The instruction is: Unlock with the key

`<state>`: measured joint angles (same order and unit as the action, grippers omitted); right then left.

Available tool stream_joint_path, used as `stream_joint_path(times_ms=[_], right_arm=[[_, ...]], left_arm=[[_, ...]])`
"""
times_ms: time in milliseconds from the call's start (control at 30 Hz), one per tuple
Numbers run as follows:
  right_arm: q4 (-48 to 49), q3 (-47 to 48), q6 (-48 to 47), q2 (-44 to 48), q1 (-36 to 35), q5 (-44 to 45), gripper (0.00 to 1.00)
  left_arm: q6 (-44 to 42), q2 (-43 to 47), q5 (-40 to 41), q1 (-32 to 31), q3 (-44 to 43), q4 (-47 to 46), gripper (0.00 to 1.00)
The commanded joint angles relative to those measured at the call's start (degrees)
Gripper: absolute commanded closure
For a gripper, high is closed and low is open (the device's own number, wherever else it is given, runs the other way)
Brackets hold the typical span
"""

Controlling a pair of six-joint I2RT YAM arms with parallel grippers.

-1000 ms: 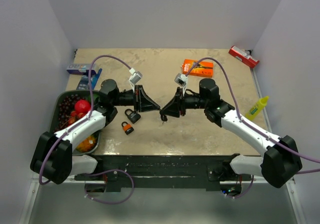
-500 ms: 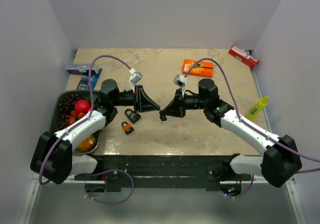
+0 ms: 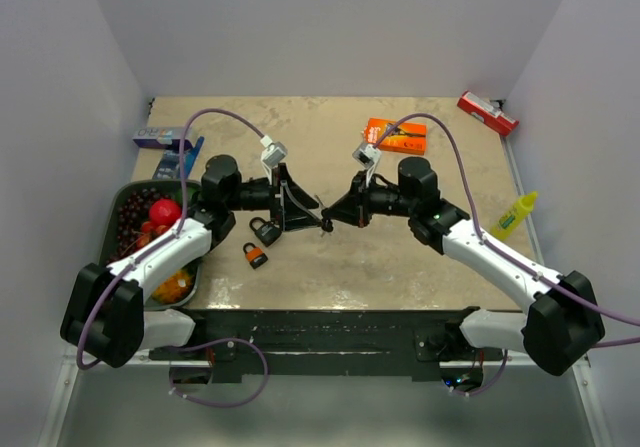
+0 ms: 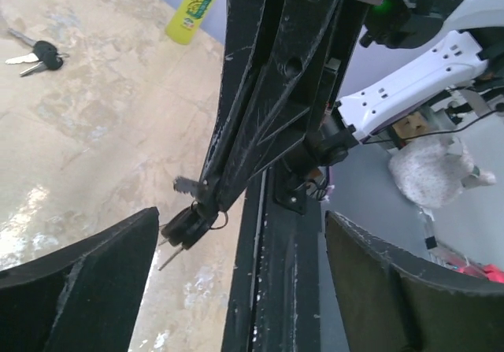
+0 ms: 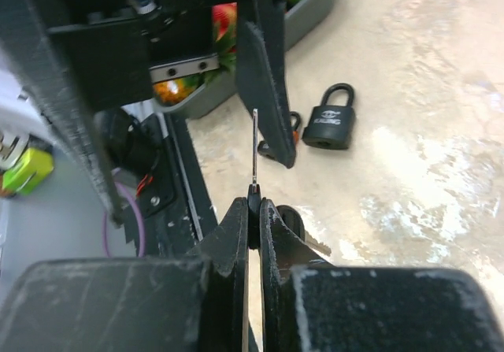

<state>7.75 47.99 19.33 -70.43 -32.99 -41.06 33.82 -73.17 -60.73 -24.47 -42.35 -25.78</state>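
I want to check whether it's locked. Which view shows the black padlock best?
The right wrist view: the black padlock lies flat on the table, label clear, shackle apparently closed. The top external view shows it small, beside an orange padlock. The left wrist view misses it.

White arm links point(image 3: 160, 252), black joints point(image 3: 218, 177), purple cables point(image 3: 225, 115), and a scuffed black left pincer point(image 3: 305, 209).

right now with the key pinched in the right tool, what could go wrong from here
1. The right tool pinches the key by one end only, so the key may twist or slip when pushed into a lock.
2. The left tool stands open around the right tool; pulling either away may clip the key.
3. The black padlock lies loose on the table and may slide.
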Motion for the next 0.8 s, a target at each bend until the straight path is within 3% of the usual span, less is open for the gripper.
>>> stream_joint_path(times_ms=[0,100,367,533,767], right_arm=[[2.09,-0.52,2.64,0.57,0.73,7.66,1.00],[4.38,-1.75,4.74,0.04,2.66,7.05,1.00],[5.26,-4.83,7.74,0.91,9.17,10.98,1.00],[-0.54,-3.87,6.07,1.79,9.53,18.55,1.00],[-3.53,-3.51,5.10,1.00,9.53,22.34,1.00]], left_arm=[[-4.81,1.97,4.81,-0.23,-3.09,4.41,0.07],[-6.75,3.29,9.90,-0.14,-3.62,7.75,0.01],[-10.44,5.05,22.83,-0.14,-5.46,17.16,0.01],[-12.64,6.54,46.08,-0.14,-7.31,28.92,0.01],[-4.23,7.51,58.35,-0.40,-2.76,34.66,0.08]])
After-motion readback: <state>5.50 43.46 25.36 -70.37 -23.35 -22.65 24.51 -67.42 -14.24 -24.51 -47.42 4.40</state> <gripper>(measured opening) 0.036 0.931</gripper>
